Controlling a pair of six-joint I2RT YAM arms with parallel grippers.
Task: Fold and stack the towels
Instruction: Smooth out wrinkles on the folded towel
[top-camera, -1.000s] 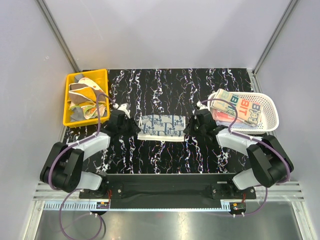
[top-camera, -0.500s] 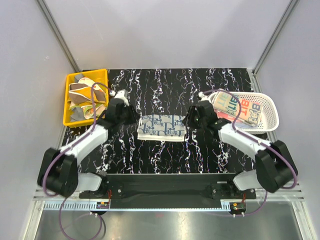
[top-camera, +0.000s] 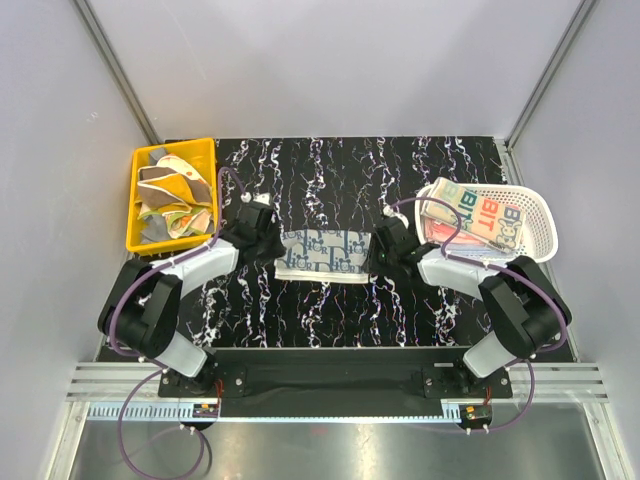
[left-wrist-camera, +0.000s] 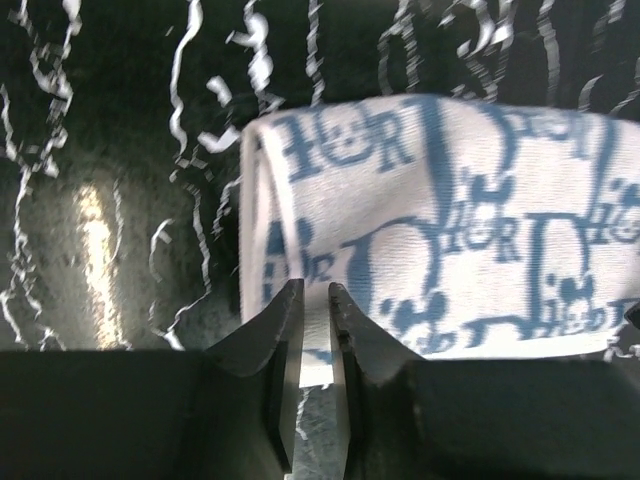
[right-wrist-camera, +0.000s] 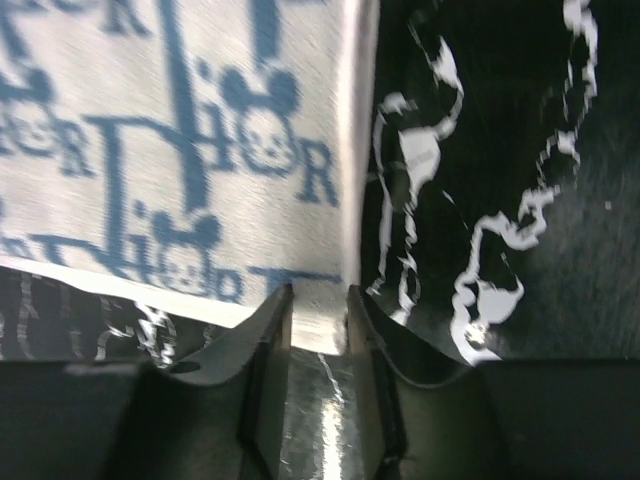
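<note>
Two grippers, one blue-white towel (top-camera: 322, 252), each at an end of it.
From above we see the towel lying folded and flat on the table (top-camera: 330, 170), to the right of the yellow bin (top-camera: 133, 200) and a little nearer the arm bases; the left gripper (top-camera: 272, 250) sits at the towel end facing the bin, the right gripper (top-camera: 372, 255) at the end away from it, and further from the bin stands the white basket (top-camera: 545, 215) with folded towels (top-camera: 480, 215) in it, while loose towels (top-camera: 175, 200) fill the bin. At the left wrist we find the left gripper (left-wrist-camera: 312, 290) nearly together, the towel (left-wrist-camera: 450, 220) corner lying beneath its fingers. At the right wrist the right gripper (right-wrist-camera: 320, 292) is part open at the towel (right-wrist-camera: 170, 130) corner — dark table (right-wrist-camera: 500, 120) beside it.
</note>
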